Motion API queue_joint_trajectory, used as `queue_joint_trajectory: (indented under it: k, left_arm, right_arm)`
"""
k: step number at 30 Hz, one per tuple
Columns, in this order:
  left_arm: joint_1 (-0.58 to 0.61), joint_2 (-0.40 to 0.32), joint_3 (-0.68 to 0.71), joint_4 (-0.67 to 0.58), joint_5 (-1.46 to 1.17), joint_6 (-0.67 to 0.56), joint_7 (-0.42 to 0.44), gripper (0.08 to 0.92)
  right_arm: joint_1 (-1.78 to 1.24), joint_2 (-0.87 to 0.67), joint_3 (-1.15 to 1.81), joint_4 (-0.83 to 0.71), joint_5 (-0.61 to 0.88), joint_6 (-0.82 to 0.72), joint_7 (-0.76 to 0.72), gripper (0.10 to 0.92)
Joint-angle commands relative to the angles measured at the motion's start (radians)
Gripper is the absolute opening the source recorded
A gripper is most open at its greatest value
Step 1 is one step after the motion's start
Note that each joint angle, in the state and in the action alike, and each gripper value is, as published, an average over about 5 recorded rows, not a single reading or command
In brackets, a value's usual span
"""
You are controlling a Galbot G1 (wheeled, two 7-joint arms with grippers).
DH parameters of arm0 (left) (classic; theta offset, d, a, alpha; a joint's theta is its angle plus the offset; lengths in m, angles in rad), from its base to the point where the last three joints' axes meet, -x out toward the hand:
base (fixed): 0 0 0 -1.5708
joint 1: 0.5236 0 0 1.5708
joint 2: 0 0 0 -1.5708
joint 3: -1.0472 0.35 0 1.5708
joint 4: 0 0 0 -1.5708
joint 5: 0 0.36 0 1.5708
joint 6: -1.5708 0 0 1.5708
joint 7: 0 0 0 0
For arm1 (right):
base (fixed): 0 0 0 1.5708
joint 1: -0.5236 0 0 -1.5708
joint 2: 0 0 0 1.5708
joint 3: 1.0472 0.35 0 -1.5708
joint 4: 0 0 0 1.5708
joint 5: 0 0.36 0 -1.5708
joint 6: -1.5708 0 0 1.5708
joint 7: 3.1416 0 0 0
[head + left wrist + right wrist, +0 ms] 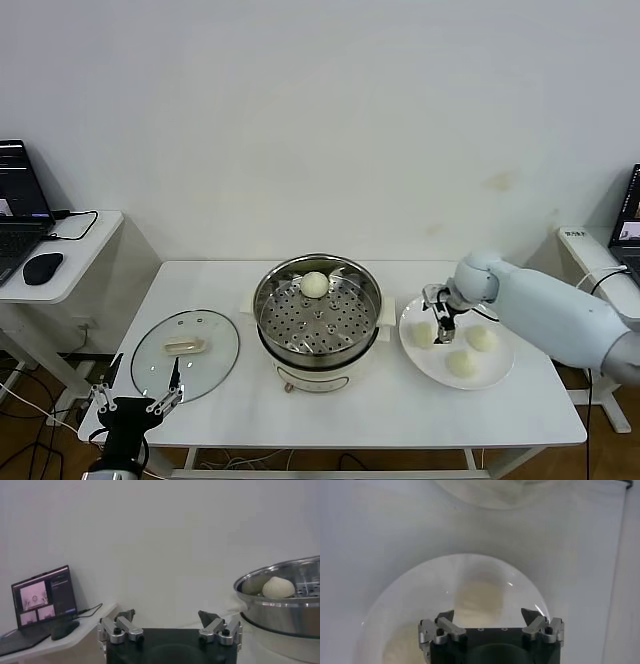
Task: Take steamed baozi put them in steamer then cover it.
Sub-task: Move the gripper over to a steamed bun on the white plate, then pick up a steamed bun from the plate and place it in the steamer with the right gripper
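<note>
Right gripper (441, 303) over the plate (500, 377) — fingers spread wide, holding nothing.
We see one baozi (314, 285) in the steamer (318, 312), three on the plate; the cover (185, 353) lies left — left gripper (135, 395) wide, idle beside it.

Looks like a lab or test room set up as a mock kitchen, not a real home. Plain white wall (330, 120), white folding table (400, 410) w/ steamer (318, 315), glass cover (185, 352) and plate (500, 380) laid out. Side desk (70, 265) at left holds laptop (18, 205) + mouse (42, 267); probably a 2nd laptop (630, 215) at right edge. Loose cables (25, 400) on wood floor.
</note>
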Motion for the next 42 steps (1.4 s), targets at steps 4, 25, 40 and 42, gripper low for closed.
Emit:
queue_joint_trajectory:
  k: [4,25,40,42]
  left_arm:
    - [-0.003,0.001,0.000,0.008,-0.001,0.000,0.001,0.823]
    - [0.007,-0.010,0.009,-0.009,0.008,-0.001,-0.002,0.823]
    - [-0.014,0.012,0.036,-0.015,0.010,0.006,0.000,0.823]
    - [-0.015,0.014,0.040,-0.014,0.010,0.006,0.001,0.823]
  right_arm:
    - [-0.045,0.060,0.031,-0.090,-0.022,0.003,-0.001,0.813]
    - [0.042,0.005,0.031,-0.032,0.005,0.033,-0.056,0.646]
    - [0.452,-0.149,-0.180,0.230,0.268,-0.029,-0.151,0.645]
    - [0.542,-0.150,-0.230,0.276,0.332,-0.049,-0.153,0.647]
